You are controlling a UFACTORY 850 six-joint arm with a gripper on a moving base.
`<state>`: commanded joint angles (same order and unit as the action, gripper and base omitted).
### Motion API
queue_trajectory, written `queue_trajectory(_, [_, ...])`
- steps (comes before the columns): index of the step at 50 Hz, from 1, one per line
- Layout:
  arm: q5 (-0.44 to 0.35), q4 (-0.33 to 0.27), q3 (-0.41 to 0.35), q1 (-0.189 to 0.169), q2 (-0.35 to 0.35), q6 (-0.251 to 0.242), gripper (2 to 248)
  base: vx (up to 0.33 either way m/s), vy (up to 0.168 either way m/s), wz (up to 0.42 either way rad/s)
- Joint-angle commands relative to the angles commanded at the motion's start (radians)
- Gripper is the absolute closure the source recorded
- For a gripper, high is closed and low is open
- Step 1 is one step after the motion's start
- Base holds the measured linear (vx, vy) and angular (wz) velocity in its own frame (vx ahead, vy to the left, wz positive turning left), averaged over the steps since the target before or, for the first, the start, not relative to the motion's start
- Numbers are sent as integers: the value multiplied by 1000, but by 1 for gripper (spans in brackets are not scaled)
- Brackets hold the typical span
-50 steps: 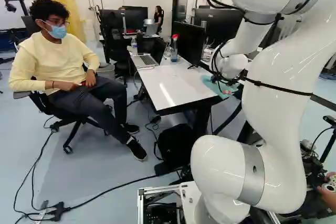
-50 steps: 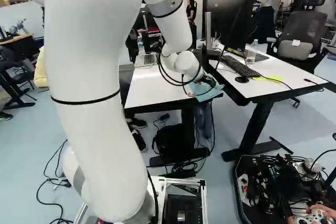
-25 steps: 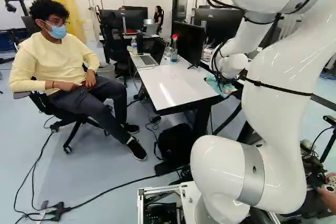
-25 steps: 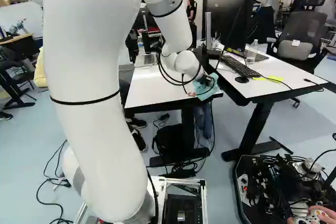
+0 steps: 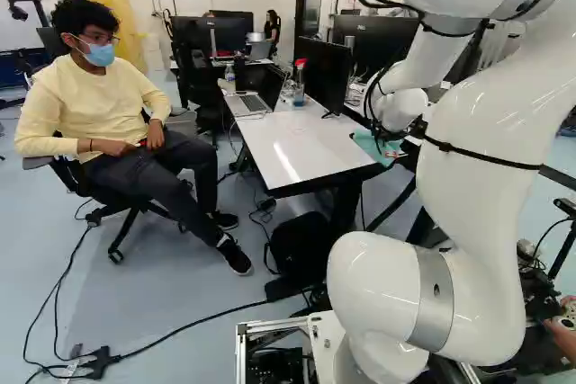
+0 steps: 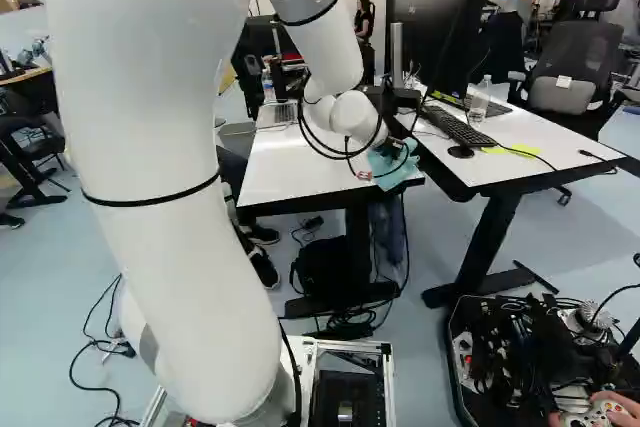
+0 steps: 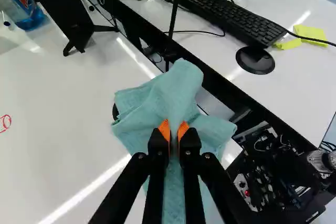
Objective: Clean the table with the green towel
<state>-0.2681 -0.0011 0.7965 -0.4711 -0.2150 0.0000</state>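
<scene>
Pinches the green towel (image 7: pixel 181 90) in the gripper (image 6: pixel 395 149), with both orange pads (image 7: pixel 164 128) pressed on the cloth from two sides. Rises in a bunch between the fingers, and spreads in folds ahead of them and to both sides. Lies over the corner part of the white table (image 7: pixel 58 103), under the gripper; touches the top there.

Can see on the same table a red mark (image 7: pixel 5 123), well apart beside the gripper, on the side away from the black keyboard (image 7: pixel 220 11). Can find this keyboard ahead of the gripper, across the gap, on the second table (image 7: pixel 299 87), with a round black disc (image 7: pixel 255 60) just beside and yellow notes (image 7: pixel 311 33) near.
</scene>
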Motion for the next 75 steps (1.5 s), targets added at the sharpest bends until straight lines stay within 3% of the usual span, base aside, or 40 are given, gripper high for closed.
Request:
queue_trajectory(18, [0,0,-20,21,59,0,213,0,0,0])
queue_trajectory(38, [0,0,-39,85,123,0,213,0,0,0])
queue_trajectory(75, [0,19,28,210,144,0,213,0,0,0])
